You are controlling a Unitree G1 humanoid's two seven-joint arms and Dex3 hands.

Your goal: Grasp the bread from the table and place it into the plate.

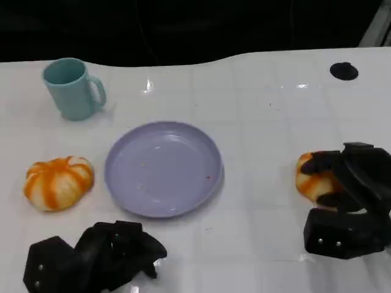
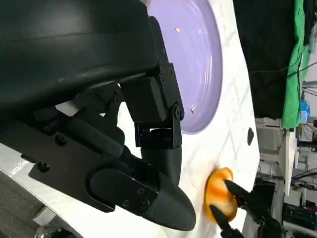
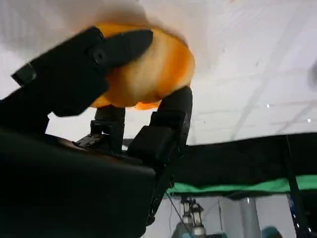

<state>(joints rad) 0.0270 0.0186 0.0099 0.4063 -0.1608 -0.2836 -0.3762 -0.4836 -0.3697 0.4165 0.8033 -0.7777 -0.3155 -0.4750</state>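
An orange-and-white bread roll (image 1: 313, 180) lies on the white table at the right, and my right hand (image 1: 351, 195) grips it with fingers wrapped over its top and side. The right wrist view shows the same roll (image 3: 148, 74) clasped between the black fingers (image 3: 79, 74). The empty lilac plate (image 1: 164, 168) sits in the middle of the table, well to the left of that roll. My left hand (image 1: 98, 256) rests near the front edge below the plate, fingers curled in and holding nothing. In the left wrist view the plate (image 2: 198, 64) and the gripped roll (image 2: 218, 193) are visible beyond it.
A second orange-and-white roll (image 1: 58, 182) lies left of the plate. A teal mug (image 1: 72, 88) stands at the back left. A small black disc (image 1: 344, 71) sits at the back right. Bare table lies between the plate and my right hand.
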